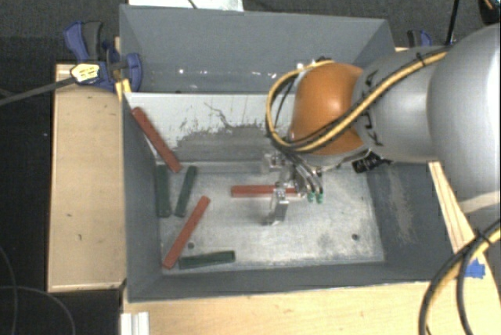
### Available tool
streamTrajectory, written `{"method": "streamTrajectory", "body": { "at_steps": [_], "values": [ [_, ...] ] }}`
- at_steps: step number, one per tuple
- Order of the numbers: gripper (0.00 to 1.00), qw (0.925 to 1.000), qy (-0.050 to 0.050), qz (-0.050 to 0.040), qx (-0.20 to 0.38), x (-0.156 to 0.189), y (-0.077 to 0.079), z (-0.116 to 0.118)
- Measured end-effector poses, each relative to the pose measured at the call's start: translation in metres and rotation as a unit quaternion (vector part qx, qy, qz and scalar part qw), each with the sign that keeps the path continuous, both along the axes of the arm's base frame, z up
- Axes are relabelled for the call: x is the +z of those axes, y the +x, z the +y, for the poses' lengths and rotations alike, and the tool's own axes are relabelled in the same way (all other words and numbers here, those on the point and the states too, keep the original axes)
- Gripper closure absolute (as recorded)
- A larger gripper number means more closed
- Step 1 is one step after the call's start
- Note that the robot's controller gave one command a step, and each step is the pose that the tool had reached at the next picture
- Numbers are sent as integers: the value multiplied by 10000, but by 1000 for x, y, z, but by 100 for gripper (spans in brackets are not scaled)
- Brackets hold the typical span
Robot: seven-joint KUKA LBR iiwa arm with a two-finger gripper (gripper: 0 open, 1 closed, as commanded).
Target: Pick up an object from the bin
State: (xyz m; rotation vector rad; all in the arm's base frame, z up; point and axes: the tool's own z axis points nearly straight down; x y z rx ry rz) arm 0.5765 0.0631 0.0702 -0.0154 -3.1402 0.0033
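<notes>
Centrally in bin (352, 243), fingers (277, 204) over right end of red stick (249, 190); clamped or released, cannot tell.

We see centre stick (249, 190) flat in middle of bin (344, 239), lying crosswise; gripper (275, 208) at its right end. Left of it we find wall stick (155, 139) along left wall, paired sticks (162, 191) just below that, slanted stick (186, 232) nearer front, front stick (207, 259) just beside its lower end.
</notes>
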Motion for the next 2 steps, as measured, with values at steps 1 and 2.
{"method": "streamTrajectory", "body": {
  "at_steps": [1, 2],
  "values": [
    [100, 10000, 16, -9, -4, 1, 1, 4],
    [100, 9945, 16, -58, 1050, 137, -8, 24]
  ]
}}
